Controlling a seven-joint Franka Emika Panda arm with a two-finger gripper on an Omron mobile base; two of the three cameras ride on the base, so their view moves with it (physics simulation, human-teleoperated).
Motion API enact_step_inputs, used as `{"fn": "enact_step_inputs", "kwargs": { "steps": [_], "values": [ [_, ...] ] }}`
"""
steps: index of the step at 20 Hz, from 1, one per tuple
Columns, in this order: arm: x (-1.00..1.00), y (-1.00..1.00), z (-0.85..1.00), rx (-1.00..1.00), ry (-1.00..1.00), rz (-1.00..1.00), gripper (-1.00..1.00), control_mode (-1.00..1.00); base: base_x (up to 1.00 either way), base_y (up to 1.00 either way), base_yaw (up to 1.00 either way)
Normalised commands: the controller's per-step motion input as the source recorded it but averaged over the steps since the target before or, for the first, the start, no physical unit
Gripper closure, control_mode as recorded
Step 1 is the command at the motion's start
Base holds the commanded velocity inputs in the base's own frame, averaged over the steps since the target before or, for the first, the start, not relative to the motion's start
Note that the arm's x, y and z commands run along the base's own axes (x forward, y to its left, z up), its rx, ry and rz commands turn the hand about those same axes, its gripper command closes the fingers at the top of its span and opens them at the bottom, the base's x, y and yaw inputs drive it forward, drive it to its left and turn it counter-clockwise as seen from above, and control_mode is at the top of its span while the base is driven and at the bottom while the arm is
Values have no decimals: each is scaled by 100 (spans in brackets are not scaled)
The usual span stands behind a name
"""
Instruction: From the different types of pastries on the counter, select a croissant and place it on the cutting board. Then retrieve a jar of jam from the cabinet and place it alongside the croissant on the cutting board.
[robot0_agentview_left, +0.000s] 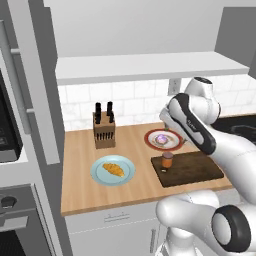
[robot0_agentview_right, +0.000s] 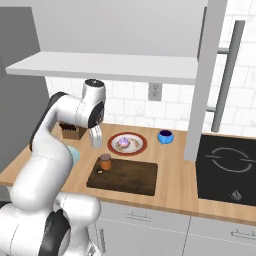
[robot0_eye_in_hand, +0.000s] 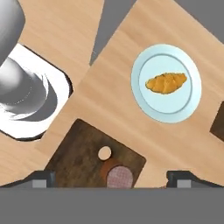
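Hand view: gripper (robot0_eye_in_hand: 112, 180) seen spread wide, empty, above jar of jam (robot0_eye_in_hand: 119, 176) standing on cutting board (robot0_eye_in_hand: 78, 148). Croissant (robot0_eye_in_hand: 166, 82) seen on blue plate (robot0_eye_in_hand: 183, 109), not board. Risk judged: jar knocked over during withdrawal.

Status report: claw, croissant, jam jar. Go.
Claw open, empty, above the jam jar. Jar upright on the cutting board. Croissant on its blue plate, not on the board. Nothing in the way.
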Motion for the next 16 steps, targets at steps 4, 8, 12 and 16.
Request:
{"fn": "enact_step_inputs", "kwargs": {
  "steps": [4,8,12,16],
  "values": [
    [0,61,4,-5,4,49,-100,-100,0,0,0],
    [0,88,-5,-6,2,46,-100,-100,0,0,0],
    [-4,64,-29,-9,0,49,-100,-100,0,0,0],
    [-8,52,-41,-9,0,47,-100,-100,0,0,0]
  ]
}}
